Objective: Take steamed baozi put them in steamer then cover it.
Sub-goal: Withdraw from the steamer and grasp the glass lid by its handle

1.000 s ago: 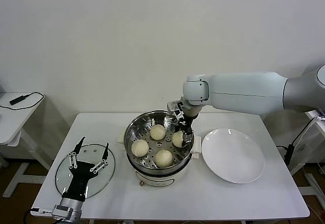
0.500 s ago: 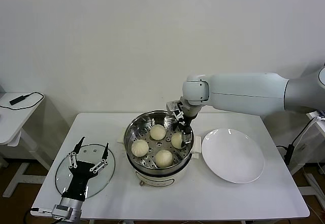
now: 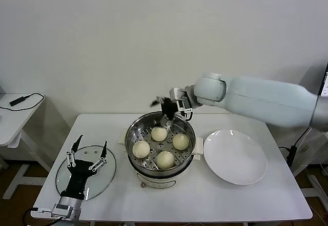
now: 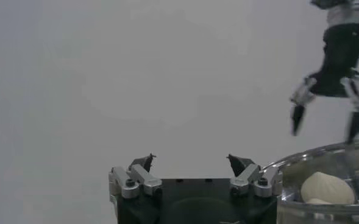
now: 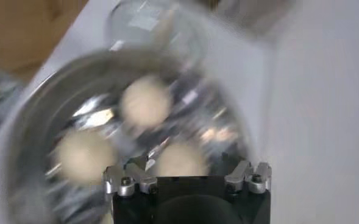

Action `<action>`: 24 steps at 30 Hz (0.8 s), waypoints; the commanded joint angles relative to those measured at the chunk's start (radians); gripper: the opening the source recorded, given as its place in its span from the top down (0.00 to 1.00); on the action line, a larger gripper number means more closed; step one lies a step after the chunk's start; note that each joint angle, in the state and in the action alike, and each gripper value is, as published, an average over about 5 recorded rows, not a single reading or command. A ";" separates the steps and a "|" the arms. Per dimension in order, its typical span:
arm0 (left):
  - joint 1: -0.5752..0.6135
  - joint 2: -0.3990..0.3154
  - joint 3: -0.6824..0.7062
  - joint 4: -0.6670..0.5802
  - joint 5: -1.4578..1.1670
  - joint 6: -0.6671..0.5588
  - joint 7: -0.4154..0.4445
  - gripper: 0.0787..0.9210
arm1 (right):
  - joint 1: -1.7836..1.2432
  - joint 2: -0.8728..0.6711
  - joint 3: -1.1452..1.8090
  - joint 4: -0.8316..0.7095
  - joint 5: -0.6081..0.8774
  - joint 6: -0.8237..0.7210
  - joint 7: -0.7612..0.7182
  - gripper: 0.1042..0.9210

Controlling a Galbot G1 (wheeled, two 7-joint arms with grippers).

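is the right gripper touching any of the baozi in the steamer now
Apart. In the head view the right gripper is open above the far rim of the steamer, clear of the four baozi lying on the tray.

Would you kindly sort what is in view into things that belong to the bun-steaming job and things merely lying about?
Belonging to the job:
- four steamed baozi, all in the steamer
- glass lid, on the table under the open left tool
- open right tool, above the steamer's far rim

Lying about:
- white plate
- side table with black cable
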 commanded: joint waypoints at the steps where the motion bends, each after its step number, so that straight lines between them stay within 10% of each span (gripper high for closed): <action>1: -0.006 0.000 0.004 -0.006 0.041 0.011 -0.020 0.12 | -0.756 -0.121 0.777 0.069 -0.234 0.345 0.781 0.12; 24: -0.039 0.067 -0.026 0.202 0.519 -0.086 -0.154 0.12 | -1.734 0.293 1.768 0.075 -0.495 0.598 0.619 0.12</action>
